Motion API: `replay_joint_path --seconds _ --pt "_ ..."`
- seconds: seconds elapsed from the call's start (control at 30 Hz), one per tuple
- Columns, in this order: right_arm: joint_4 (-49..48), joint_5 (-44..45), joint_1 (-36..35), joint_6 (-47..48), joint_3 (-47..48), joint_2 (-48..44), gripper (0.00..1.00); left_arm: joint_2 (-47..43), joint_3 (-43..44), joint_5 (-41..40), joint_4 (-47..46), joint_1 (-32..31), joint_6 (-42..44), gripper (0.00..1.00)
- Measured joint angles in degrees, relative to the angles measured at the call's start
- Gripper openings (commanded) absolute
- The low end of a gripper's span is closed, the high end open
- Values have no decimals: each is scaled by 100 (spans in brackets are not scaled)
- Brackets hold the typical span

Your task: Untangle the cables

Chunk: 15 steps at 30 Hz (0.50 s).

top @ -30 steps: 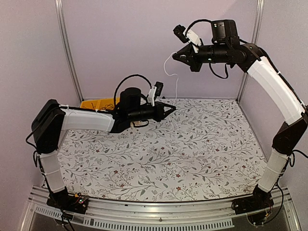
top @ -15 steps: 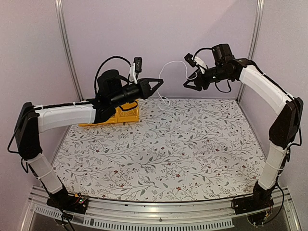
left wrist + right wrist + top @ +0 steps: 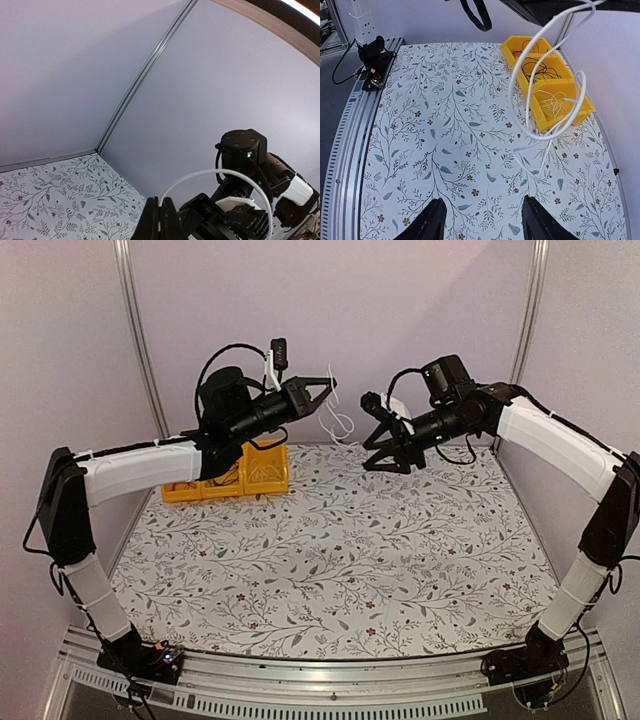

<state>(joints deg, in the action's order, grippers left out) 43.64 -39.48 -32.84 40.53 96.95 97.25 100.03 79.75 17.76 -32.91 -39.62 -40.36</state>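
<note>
Floral-cloth table [image 3: 330, 570] below both arms. Right gripper [image 3: 372, 435]: stood wide, held nothing. Pale cable [image 3: 340, 425]: hung in loops just ahead of it, long axis vertical, top end pinched in left gripper [image 3: 325, 388]. Other cables [image 3: 540, 62]: lay in yellow bins [image 3: 262, 472] beyond.

Floral-patterned table [image 3: 400, 570], yellow bins [image 3: 270, 480] at its far-left corner

Up at twelve o'clock the left gripper [image 3: 322, 390] pinches a looping white cable [image 3: 342, 426]. The right gripper [image 3: 372, 436] gapes just beside it, with yellow bins [image 3: 262, 470] at the table's far-left corner.
</note>
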Motion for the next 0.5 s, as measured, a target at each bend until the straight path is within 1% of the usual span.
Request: replay_joint_path --seconds 0.13,0.37,0.47,0.5 --pt "-219 114 -31 -74 28 13 58 63 0 72 0 0 -114 0" --pt "-479 339 -70 -90 201 111 57 94 20 144 -31 0 -188 0" --pt "-551 396 -114 -87 201 160 54 122 81 179 -46 0 -210 0" --pt "-562 404 -127 -83 201 184 52 127 94 184 -52 0 -216 0"
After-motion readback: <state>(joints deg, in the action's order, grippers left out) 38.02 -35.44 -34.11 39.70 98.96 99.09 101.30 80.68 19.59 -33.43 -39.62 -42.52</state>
